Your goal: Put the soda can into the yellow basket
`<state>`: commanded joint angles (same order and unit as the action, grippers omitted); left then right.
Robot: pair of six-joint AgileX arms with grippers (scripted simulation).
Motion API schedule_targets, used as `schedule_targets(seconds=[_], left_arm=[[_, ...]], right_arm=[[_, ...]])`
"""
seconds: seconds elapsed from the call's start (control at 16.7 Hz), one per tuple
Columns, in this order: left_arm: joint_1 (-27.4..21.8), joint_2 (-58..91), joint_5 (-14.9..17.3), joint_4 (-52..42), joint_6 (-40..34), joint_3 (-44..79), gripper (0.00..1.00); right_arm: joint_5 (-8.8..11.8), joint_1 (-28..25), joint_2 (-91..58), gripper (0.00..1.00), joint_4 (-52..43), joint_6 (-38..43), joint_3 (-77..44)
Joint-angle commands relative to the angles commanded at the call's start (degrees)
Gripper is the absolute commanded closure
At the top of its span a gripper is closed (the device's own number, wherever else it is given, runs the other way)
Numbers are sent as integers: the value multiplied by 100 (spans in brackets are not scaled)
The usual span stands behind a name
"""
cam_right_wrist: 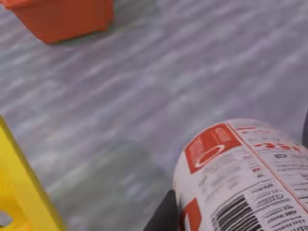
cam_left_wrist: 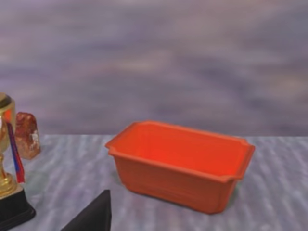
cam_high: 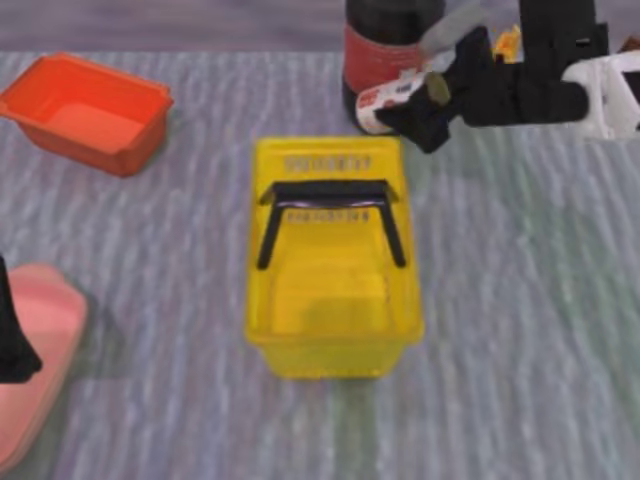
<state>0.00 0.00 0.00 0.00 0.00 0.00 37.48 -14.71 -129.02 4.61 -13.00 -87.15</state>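
Top view: right gripper (cam_high: 428, 108) clamped on the soda can (cam_high: 392, 100), held tilted on its side in the air near the table's (cam_high: 520, 330) far edge, just beyond the yellow basket's (cam_high: 332, 345) far rim, in front of a dark cola bottle (cam_high: 385, 45). Left arm parked at the left edge, fingers impossible to judge.

Left wrist view: the orange tray (cam_left_wrist: 183, 178), a trophy and a reddish block near the far left corner.

Right wrist view: can label close up, basket wall at one side.

Carrying step, seemingly; next, shifting over the basket's opening clear of the black handle (cam_high: 330, 192), then releasing.
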Motion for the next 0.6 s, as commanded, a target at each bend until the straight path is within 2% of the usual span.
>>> schedule_targets(seconds=[0.18,0.36,0.48,0.6], left_arm=[[0,0,0,0,0,0,0],[0,0,0,0,0,0,0],[0,0,0,0,0,0,0],[0,0,0,0,0,0,0]], right_arm=[[1005,-126,129,100,1695,582,363],[1863,-233,297,100,3076,1059,667],[2303,-288,405,100,3724,1287,806],[2598,-325,488,100,4127,1429,886]])
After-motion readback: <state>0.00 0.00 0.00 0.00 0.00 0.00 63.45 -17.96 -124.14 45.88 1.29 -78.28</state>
